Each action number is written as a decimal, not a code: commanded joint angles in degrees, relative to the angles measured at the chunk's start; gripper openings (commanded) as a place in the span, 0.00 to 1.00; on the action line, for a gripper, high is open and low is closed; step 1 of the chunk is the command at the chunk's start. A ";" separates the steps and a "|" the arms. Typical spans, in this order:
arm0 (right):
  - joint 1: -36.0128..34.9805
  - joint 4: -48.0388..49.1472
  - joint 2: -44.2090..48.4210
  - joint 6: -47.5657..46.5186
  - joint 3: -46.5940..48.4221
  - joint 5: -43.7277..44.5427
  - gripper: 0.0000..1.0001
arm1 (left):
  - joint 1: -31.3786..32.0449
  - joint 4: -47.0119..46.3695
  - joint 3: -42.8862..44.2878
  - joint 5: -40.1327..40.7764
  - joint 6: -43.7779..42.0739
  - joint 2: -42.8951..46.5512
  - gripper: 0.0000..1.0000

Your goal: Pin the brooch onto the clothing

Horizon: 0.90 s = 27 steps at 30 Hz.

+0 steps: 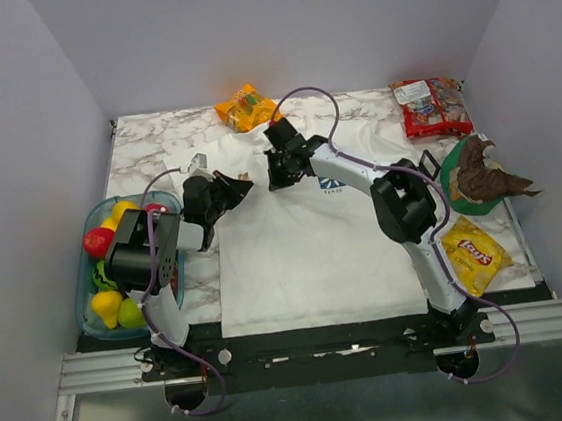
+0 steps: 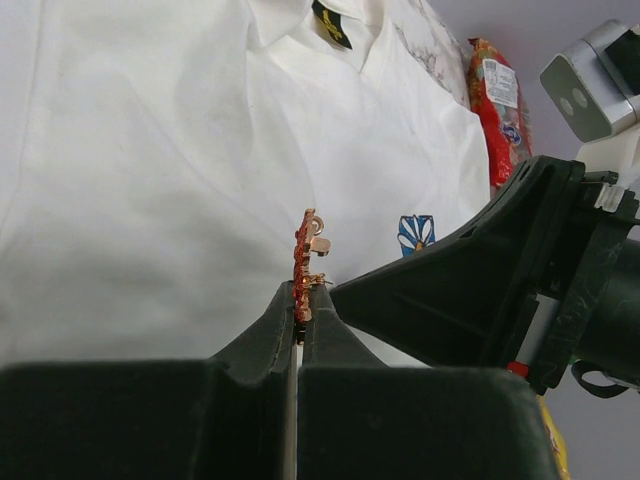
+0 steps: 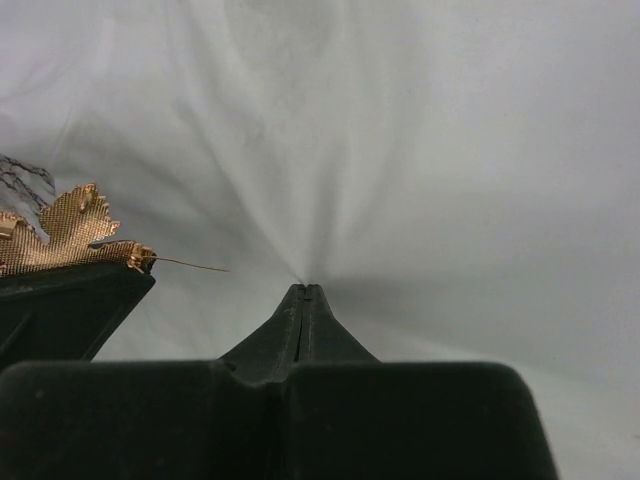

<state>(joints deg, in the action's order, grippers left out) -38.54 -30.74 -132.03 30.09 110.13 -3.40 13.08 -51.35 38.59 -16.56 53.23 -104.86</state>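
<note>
The white T-shirt (image 1: pixel 306 258) lies flat on the marble table, its blue-and-white daisy print (image 1: pixel 330 183) on the chest. My left gripper (image 1: pixel 241 186) is shut on the small orange-red brooch (image 2: pixel 303 262), held edge-up just above the shirt's upper left chest. In the right wrist view the brooch's gold back (image 3: pixel 65 235) shows, its thin pin (image 3: pixel 185 264) open and pointing at my right gripper (image 3: pixel 305 290). My right gripper (image 1: pixel 276 179) is shut on a pinch of shirt fabric (image 3: pixel 420 150); folds radiate from its tip. The two gripper tips are nearly touching.
A clear basket (image 1: pixel 82 302) of fruit stands at the left by the left arm. An orange snack bag (image 1: pixel 245 107) lies above the collar. A red snack bag (image 1: pixel 431 104), a green plate (image 1: pixel 456 197) with a brown thing and a yellow chip bag (image 1: pixel 472 256) lie at the right.
</note>
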 commanded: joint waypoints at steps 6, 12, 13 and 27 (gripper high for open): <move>0.66 5.43 2.83 4.19 -3.42 -5.48 0.01 | 1.07 -7.71 -0.80 0.74 3.89 -3.42 0.00; 1.10 6.39 3.62 5.24 -4.48 -6.27 0.01 | 1.60 -8.76 -0.62 1.79 4.86 -4.91 0.00; 1.19 6.57 3.79 5.33 -4.66 -6.27 0.01 | 1.68 -8.94 -0.53 1.97 5.04 -5.09 0.00; 1.89 7.80 4.32 6.91 -6.33 -7.85 0.01 | 2.91 -10.17 -0.88 4.78 6.01 -6.59 0.00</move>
<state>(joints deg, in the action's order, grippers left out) -36.69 -24.91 -130.41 35.79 104.95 -9.28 15.51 -58.46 38.44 -14.13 58.61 -110.72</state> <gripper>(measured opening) 0.012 0.033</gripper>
